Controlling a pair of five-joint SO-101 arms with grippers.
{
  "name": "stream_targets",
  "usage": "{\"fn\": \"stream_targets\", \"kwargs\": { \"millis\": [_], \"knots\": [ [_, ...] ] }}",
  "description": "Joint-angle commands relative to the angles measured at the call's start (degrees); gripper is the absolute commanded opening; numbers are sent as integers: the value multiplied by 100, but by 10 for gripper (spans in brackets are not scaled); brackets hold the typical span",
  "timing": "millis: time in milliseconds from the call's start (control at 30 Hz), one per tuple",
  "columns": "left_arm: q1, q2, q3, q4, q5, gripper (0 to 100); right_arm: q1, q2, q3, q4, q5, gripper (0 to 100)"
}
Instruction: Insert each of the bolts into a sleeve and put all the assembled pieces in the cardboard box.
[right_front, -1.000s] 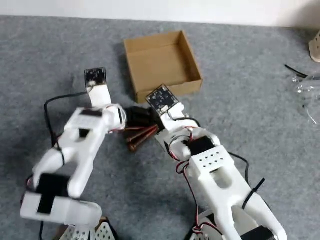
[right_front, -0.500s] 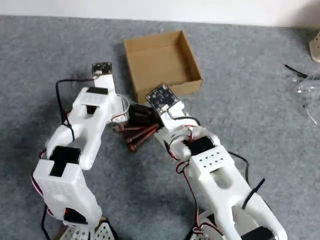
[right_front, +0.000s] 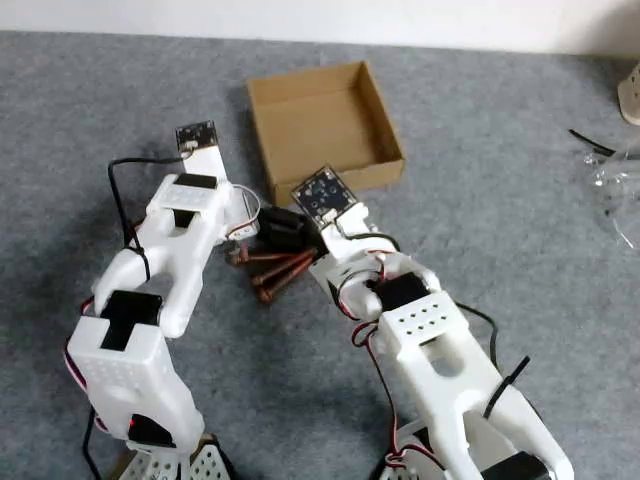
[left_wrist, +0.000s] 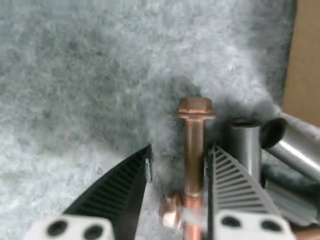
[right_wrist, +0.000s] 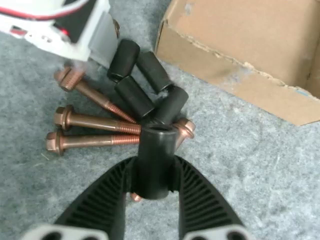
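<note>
From above, the open brown cardboard box (right_front: 325, 125) sits on the grey carpeted desk (right_front: 520, 220). Just off its near corner lie copper-coloured hex-head bolts (right_front: 275, 272) and black cylindrical sleeves (right_front: 283, 228), with the white left arm (right_front: 175, 250) and white right arm (right_front: 420, 330) bent over them. In the left wrist view, the left gripper (left_wrist: 179, 155) has its fingers spread apart on either side of one bolt (left_wrist: 194, 130) lying on the desk, with sleeves just beside it. In the right wrist view, the right gripper (right_wrist: 155, 167) has its fingers clamped on one black sleeve (right_wrist: 156, 142), right at the pile of bolts and loose sleeves near the box.
</note>
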Motion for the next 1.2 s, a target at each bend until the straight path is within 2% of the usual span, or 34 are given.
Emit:
{"fn": "stream_targets", "kwargs": {
  "millis": [0, 333, 500, 567, 667, 1167],
  "knots": [
    [-75, 4, -198, -255, 53, 181, 40, 13, -66, -215, -70, 4],
    [-57, 462, -549, -229, 35, 178, 40, 13, -57, -215, -62, 4],
    [48, 831, -1226, 721, 35, 173, 40, 13, -57, -215, -53, 4],
    [154, 1007, -1508, 1011, 35, 128, 40, 13, -57, -215, -53, 4],
    [145, 1279, -1868, 1160, 26, 0, 40, 13, -57, -215, -53, 4],
    [66, 1191, -1982, 1653, 62, 5, 40, 13, -57, -215, -53, 4]
  ]
}}
